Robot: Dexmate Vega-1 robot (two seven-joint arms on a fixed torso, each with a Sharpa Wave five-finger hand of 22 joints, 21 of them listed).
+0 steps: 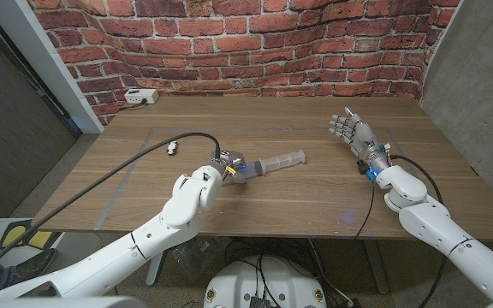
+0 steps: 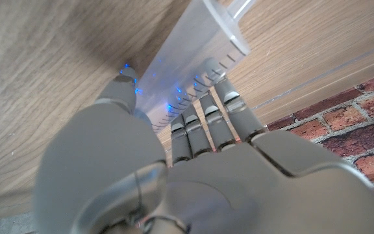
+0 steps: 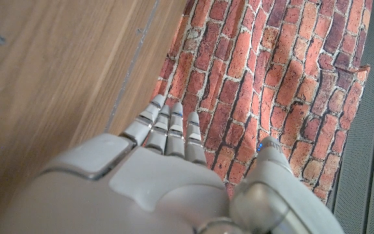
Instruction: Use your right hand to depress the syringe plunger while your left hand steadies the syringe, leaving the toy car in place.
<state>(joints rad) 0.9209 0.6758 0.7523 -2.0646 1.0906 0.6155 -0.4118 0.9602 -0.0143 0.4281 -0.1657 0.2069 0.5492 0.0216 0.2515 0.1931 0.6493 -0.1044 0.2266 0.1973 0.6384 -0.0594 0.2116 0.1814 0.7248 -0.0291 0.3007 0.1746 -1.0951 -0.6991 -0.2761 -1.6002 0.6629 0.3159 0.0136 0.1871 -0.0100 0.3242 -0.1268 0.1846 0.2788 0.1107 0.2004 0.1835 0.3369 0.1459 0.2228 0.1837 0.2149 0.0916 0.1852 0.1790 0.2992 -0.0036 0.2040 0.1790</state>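
Observation:
A translucent syringe [image 1: 272, 161] lies on the wooden table [image 1: 315, 205] near its middle, long axis running left to right. My left hand [image 1: 223, 168] is around its left end. In the left wrist view the fingers [image 2: 206, 120] curl over the graduated barrel [image 2: 187, 65] with the thumb [image 2: 119, 94] on the other side, and the flange and plunger rod [image 2: 237, 8] lie beyond the fingertips. My right hand [image 1: 350, 130] is raised over the table's right side, fingers [image 3: 167, 130] spread and holding nothing, well apart from the syringe. A small white-and-black toy car [image 1: 172, 147] sits left of the syringe.
A white box [image 1: 140, 97] sits at the table's far left corner by the brick wall [image 1: 255, 43]. A black cable [image 1: 144, 162] arcs over the left half of the table to my left wrist. Bare wood separates the syringe and my right hand.

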